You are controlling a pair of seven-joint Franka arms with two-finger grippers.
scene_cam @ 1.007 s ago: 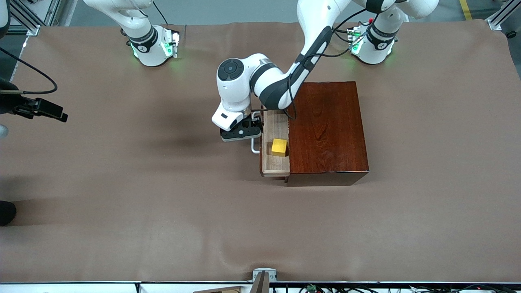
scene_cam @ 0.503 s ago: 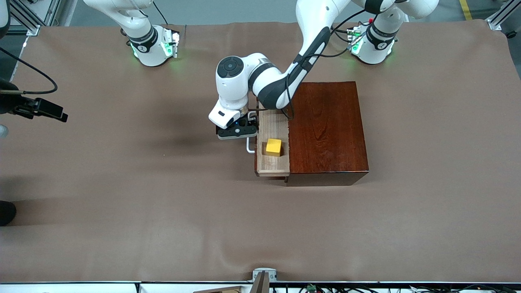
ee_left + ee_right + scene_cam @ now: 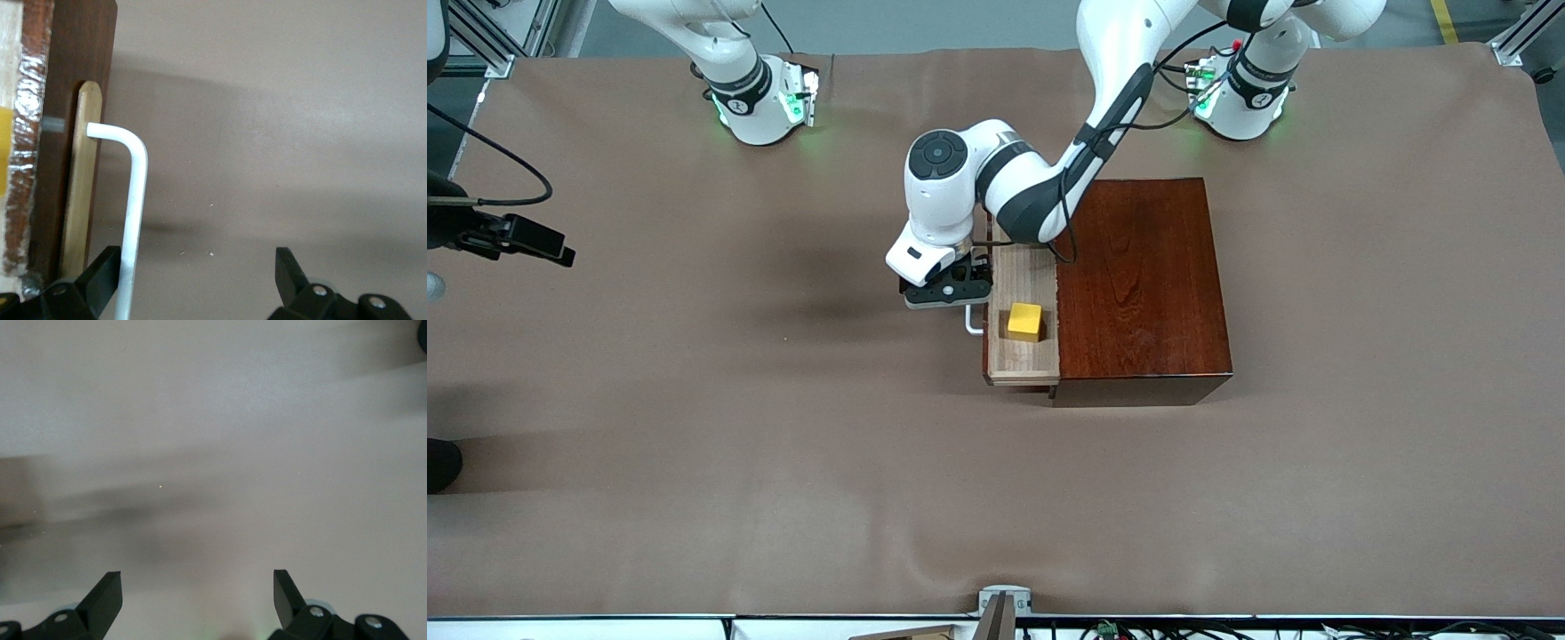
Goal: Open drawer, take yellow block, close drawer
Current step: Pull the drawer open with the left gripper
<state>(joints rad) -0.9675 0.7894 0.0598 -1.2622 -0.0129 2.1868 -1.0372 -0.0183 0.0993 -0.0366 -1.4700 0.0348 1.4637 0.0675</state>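
Note:
The drawer (image 3: 1021,356) stands partly pulled out of the mahogany box (image 3: 1138,284), toward the right arm's end of the table. The yellow block (image 3: 1025,321) lies in its light-wood tray. My left gripper (image 3: 959,297) is low in front of the drawer at the white handle (image 3: 971,322). In the left wrist view the left gripper (image 3: 195,267) is open; the handle bar (image 3: 137,220) runs just inside one finger, by the dark drawer front (image 3: 93,40). A sliver of the yellow block (image 3: 5,150) shows there. My right gripper (image 3: 197,587) is open over bare cloth, holding nothing.
Brown cloth (image 3: 783,462) covers the table. The box sits toward the left arm's end, close to the arm bases. My black right gripper, with its cable (image 3: 511,238), juts in at the edge by the right arm's end. The right arm waits.
The drawer slid a little farther out toward the right arm's end, carrying the yellow block with it, then stopped. The left hand moved with the handle. The right arm has not moved.

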